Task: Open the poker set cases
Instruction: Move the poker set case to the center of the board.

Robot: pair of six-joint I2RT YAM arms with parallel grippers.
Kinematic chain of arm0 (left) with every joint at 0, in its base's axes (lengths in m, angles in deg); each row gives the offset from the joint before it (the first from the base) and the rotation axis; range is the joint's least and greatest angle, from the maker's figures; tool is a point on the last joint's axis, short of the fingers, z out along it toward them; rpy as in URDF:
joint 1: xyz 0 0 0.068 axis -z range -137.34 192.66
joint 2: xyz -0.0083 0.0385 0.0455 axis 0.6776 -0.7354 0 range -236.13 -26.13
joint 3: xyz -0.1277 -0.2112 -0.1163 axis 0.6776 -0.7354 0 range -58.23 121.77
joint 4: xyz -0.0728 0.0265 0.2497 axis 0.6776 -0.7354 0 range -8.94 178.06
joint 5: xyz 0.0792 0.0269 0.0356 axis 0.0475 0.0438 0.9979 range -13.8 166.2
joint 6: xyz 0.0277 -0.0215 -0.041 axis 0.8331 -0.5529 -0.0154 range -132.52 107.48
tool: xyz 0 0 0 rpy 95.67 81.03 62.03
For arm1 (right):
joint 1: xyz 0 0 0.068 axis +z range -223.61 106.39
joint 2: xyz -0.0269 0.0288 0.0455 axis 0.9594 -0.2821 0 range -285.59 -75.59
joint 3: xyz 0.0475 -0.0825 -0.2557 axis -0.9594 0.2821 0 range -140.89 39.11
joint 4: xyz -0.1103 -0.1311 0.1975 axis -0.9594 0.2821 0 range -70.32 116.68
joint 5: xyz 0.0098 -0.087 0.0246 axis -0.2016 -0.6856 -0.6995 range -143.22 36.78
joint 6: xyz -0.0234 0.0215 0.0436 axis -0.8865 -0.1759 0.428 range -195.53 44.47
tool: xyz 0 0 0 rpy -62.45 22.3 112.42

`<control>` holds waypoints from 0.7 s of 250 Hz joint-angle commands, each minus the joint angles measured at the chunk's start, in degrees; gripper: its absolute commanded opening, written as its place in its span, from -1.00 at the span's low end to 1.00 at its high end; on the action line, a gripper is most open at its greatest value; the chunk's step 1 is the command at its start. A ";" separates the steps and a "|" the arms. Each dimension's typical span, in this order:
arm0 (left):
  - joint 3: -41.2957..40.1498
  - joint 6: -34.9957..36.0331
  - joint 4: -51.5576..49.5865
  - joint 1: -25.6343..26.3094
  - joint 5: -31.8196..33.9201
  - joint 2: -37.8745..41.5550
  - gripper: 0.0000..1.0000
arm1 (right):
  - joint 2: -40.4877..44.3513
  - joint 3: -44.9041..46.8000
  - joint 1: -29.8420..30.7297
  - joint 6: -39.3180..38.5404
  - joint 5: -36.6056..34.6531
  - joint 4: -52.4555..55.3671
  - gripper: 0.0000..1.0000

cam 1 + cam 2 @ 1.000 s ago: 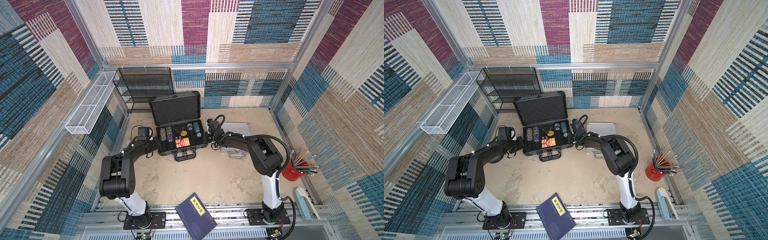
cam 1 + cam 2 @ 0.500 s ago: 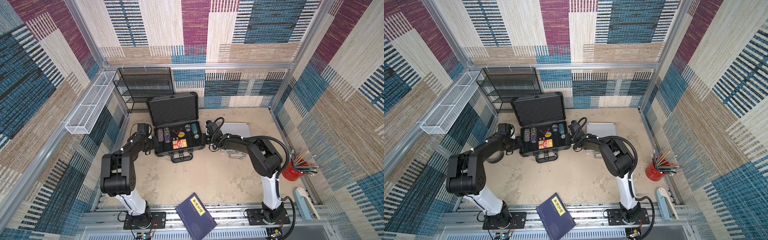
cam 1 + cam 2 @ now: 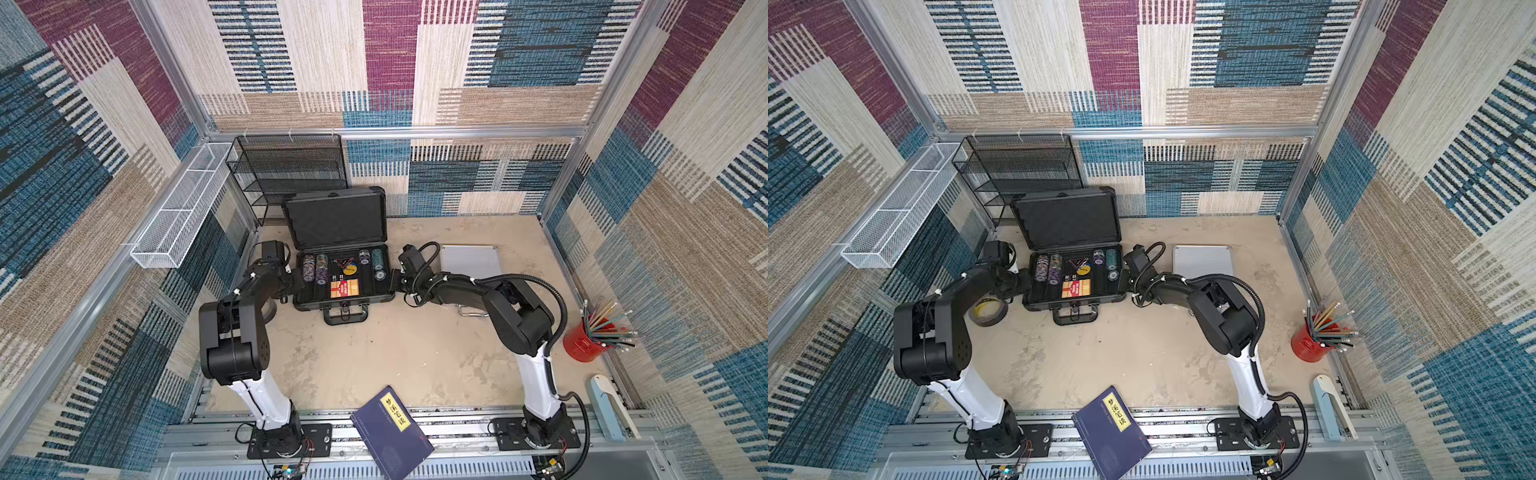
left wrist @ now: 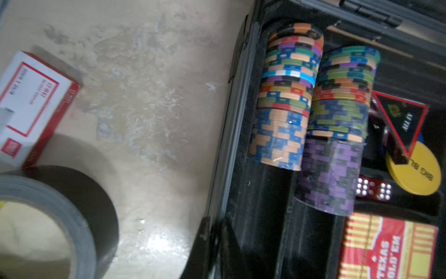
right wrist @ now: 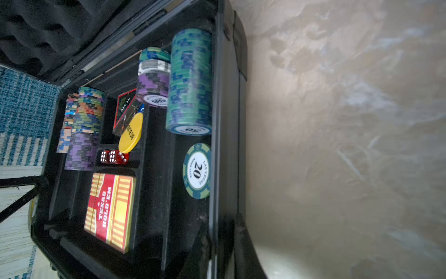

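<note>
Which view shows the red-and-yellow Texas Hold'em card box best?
The right wrist view: the whole red-and-yellow card box is in frame, lettering readable. The left wrist view cuts it off at the frame edge; both top views show it small.

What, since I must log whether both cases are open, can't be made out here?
- Silver case latches: in both top views the right arm covers its near edge.
- Red-and-white box print: blurred, and the box is cut off by the picture edge in the left wrist view.
- Tape roll: partly under the left arm in a top view.
</note>
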 commanded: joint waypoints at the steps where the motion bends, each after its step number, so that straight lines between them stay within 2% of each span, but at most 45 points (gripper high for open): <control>1: 1.68 -1.60 1.75 -0.81 -1.62 -0.37 -0.88 | -1.11 -2.42 2.53 4.90 14.82 -7.01 -0.99; 175: 10.12 1.63 1.33 -3.15 -1.10 -7.93 -0.88 | -6.94 -10.44 6.98 10.94 15.69 -9.21 -1.00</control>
